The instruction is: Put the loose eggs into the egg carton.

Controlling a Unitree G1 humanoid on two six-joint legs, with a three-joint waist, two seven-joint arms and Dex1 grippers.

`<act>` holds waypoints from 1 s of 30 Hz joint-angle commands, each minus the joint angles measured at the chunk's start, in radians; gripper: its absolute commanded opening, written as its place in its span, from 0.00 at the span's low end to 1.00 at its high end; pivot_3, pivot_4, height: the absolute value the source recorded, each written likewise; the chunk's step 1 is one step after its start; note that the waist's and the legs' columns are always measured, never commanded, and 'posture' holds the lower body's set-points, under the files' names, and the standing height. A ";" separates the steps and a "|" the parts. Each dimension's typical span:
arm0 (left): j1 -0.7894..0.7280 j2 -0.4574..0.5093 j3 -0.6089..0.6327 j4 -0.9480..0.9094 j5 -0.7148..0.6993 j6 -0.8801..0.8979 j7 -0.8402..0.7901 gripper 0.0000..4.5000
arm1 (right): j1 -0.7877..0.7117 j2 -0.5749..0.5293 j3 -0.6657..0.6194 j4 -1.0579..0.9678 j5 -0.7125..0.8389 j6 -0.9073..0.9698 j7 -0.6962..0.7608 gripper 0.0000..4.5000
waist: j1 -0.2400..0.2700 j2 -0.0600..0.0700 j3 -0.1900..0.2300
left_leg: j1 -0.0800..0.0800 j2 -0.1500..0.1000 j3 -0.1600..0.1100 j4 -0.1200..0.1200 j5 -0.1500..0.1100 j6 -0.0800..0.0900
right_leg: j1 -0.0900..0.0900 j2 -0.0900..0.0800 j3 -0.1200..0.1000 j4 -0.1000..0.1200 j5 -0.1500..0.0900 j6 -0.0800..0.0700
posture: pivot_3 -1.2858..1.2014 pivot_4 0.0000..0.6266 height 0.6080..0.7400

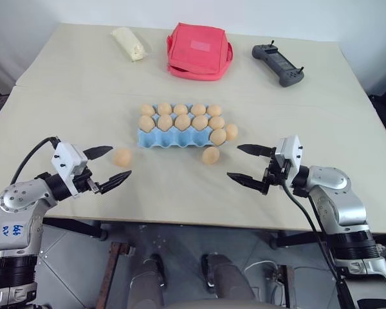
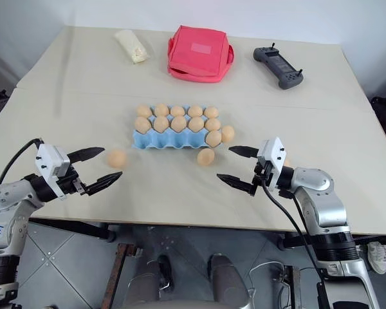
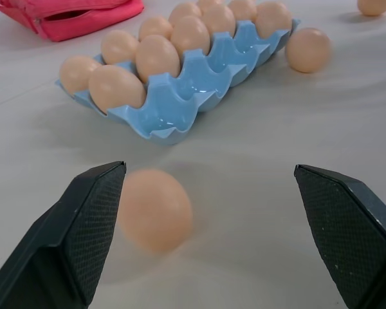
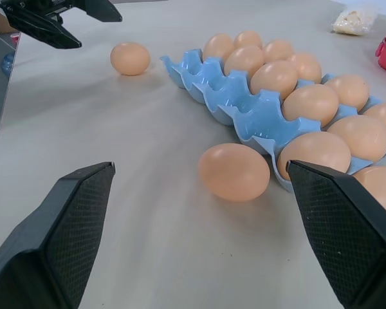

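A: Head view first. Where's the carton?

B: The egg carton (image 1: 180,134) sits mid-table (image 1: 64,96). Back two rows are full, the front row holds one egg at its right end, the other four cups are bare. Four loose eggs: the left egg (image 1: 121,157) on the table off the carton's left front corner, the front egg (image 1: 210,155) just in front of its right end, the right egg (image 1: 231,132) close beside its right edge, and another partly hidden behind the right gripper.

A: Grippers?

B: The left gripper (image 1: 108,167) has its jaws wide apart, nothing in them. The left egg lies just beyond its fingertips, roughly in line with the gap. The right gripper (image 1: 249,163) is also spread wide and empty, with the front egg ahead of it, towards the carton.

A: Left wrist?

B: Fingers apart. The left egg shows blurred, right next to one finger (image 3: 83,225), off-centre in the gap. Can't tell if it touches. Carton is beyond it.

A: Right wrist?

B: Fingers apart. The front egg sits ahead, between the two fingers' lines, beside the carton's front edge.

A: Other stuff?

B: Far side: red pouch (image 1: 199,50), pale yellow bundle (image 1: 128,43), black handheld controller (image 1: 278,64).
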 commanded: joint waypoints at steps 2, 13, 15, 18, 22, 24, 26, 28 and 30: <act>-0.011 -0.004 0.000 -0.010 0.023 -0.039 0.014 0.99 | 0.001 -0.003 -0.027 -0.014 0.006 -0.020 -0.006 1.00 | 0.000 0.000 0.000 | 0.000 0.000 0.000 0.001 0.000 0.000 | 0.000 0.000 0.000 0.001 0.000 0.000 | 0.52 0.24 1.00; -0.049 -0.073 -0.127 -0.145 -0.010 0.007 -0.012 0.99 | 0.199 -0.063 -0.283 -0.087 0.027 -0.023 -0.159 1.00 | 0.031 0.000 0.000 | 0.000 0.000 -0.001 0.002 0.000 0.000 | 0.000 -0.001 0.000 0.002 0.000 0.000 | 0.52 0.24 1.00; -0.060 -0.085 -0.169 -0.157 0.009 0.003 -0.023 0.99 | 0.258 -0.050 -0.331 -0.108 0.028 -0.032 -0.200 1.00 | 0.036 0.000 0.000 | 0.000 -0.001 -0.001 0.003 0.000 0.000 | 0.001 -0.001 0.000 0.001 0.000 0.000 | 0.52 0.24 1.00; -0.094 -0.113 -0.211 -0.130 0.026 -0.008 -0.019 0.99 | 0.332 -0.020 -0.382 -0.099 0.008 -0.075 -0.262 1.00 | 0.031 0.000 0.000 | 0.000 -0.002 -0.001 0.006 0.000 0.001 | 0.002 0.000 0.001 0.002 0.000 0.001 | 0.52 0.24 1.00; -0.133 -0.134 -0.260 -0.080 0.053 -0.031 -0.041 0.99 | 0.387 0.013 -0.408 -0.060 -0.009 -0.116 -0.317 1.00 | 0.021 0.003 -0.001 | 0.002 -0.003 -0.003 0.007 0.000 0.001 | 0.004 0.001 0.002 0.003 0.001 0.001 | 0.52 0.24 1.00; -0.145 -0.137 -0.273 -0.064 0.058 -0.038 -0.054 0.99 | 0.396 0.015 -0.400 -0.042 -0.017 -0.119 -0.329 1.00 | 0.015 0.004 -0.002 | 0.004 -0.003 -0.003 0.007 0.000 0.002 | 0.004 0.002 0.004 0.004 0.001 0.001 | 0.52 0.24 1.00; -0.155 -0.138 -0.279 -0.054 0.056 -0.036 -0.063 0.99 | 0.395 0.013 -0.388 -0.016 -0.030 -0.130 -0.331 1.00 | 0.014 0.004 -0.002 | 0.004 -0.003 -0.003 0.007 0.000 0.002 | 0.004 0.002 0.004 0.004 0.001 0.001 | 0.52 0.24 1.00; -0.161 -0.137 -0.281 -0.047 0.050 -0.032 -0.072 0.99 | 0.375 0.011 -0.377 0.012 -0.031 -0.130 -0.329 1.00 | 0.015 0.004 -0.002 | 0.004 -0.003 -0.004 0.007 0.000 0.002 | 0.005 0.001 0.003 0.004 0.001 0.000 | 0.52 0.24 1.00; -0.161 -0.134 -0.279 -0.048 0.045 -0.027 -0.079 0.99 | 0.324 -0.004 -0.355 0.067 -0.041 -0.129 -0.313 1.00 | 0.015 0.004 -0.002 | 0.004 -0.003 -0.004 0.007 0.001 0.003 | 0.005 0.001 0.003 0.004 0.001 0.001 | 0.52 0.24 1.00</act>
